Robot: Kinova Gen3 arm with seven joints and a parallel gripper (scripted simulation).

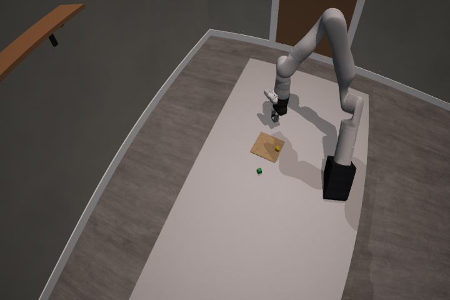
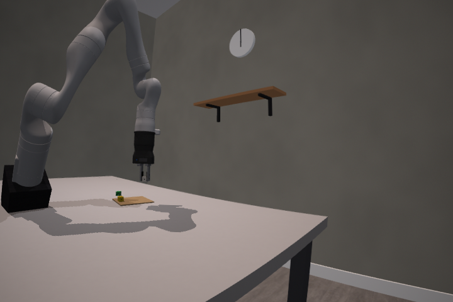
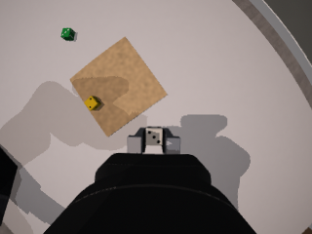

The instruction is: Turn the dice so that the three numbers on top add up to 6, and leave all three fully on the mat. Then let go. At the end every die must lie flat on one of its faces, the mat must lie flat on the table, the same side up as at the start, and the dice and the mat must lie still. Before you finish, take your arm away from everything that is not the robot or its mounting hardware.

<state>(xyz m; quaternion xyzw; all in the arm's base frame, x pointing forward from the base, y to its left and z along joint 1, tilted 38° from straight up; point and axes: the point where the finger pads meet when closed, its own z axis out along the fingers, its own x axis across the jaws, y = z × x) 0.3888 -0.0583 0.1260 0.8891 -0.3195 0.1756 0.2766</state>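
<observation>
My gripper is shut on a white die, held in the air beyond the mat's edge. The face of it seen in the wrist view shows three dark pips in a diagonal. The tan square mat lies flat on the table. A yellow die sits on the mat near one edge, with two dark pips seen on top. A green die lies on the table off the mat; its pips are too small to count.
The arm's black base stands on the table, on the yellow die's side of the mat. Arm shadows fall across part of the mat and table. A wall shelf is away from the table.
</observation>
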